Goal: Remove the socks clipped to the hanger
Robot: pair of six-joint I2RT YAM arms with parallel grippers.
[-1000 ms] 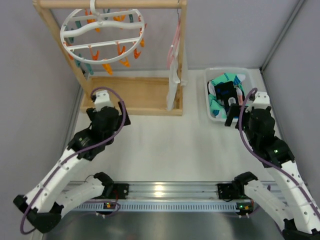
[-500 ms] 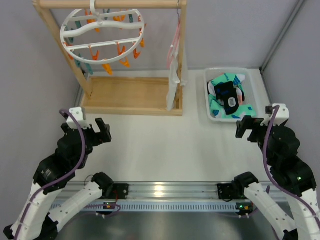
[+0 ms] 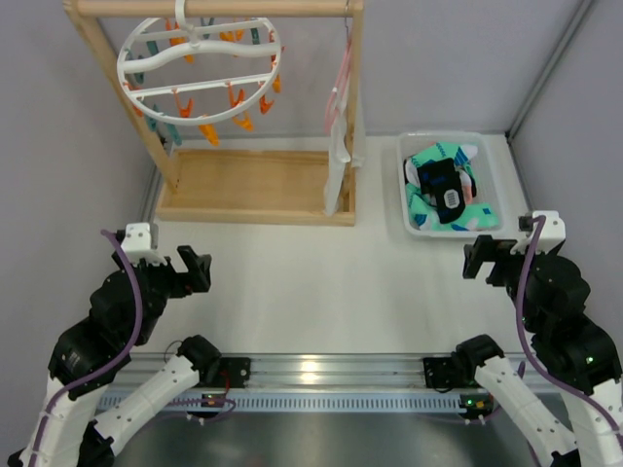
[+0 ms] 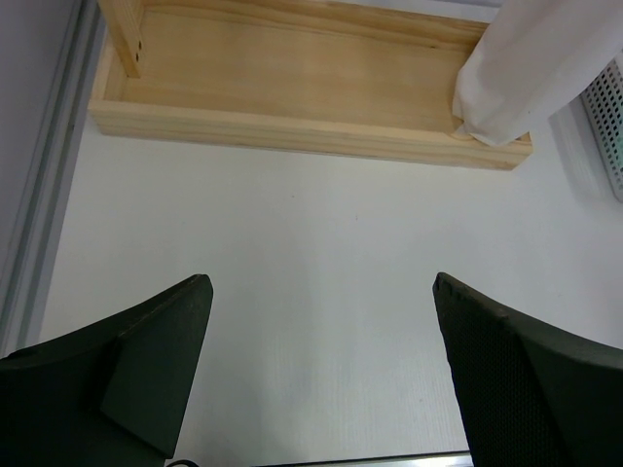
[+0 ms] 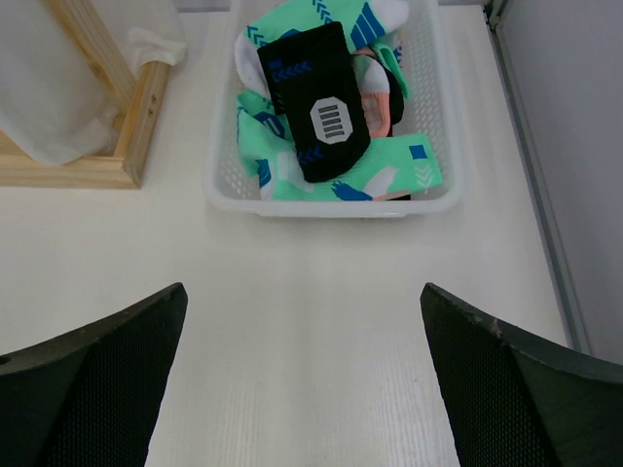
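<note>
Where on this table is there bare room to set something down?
The widest free patch is the white table middle, bordered by the wooden rack base behind, the basket to the right, and the left tool and right tool, both open, in front. The basket is crowded with socks; a hanging white cloth takes the rack base's right end.

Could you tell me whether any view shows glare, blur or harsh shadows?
Top external: soft even light, one glare patch on the silver metal rail at the near edge. Left wrist: the left gripper's black fingers look dark and slightly soft, the wooden rack base sharp. Right wrist: the black and mint-teal fabric socks in the white mesh basket are crisp.
</note>
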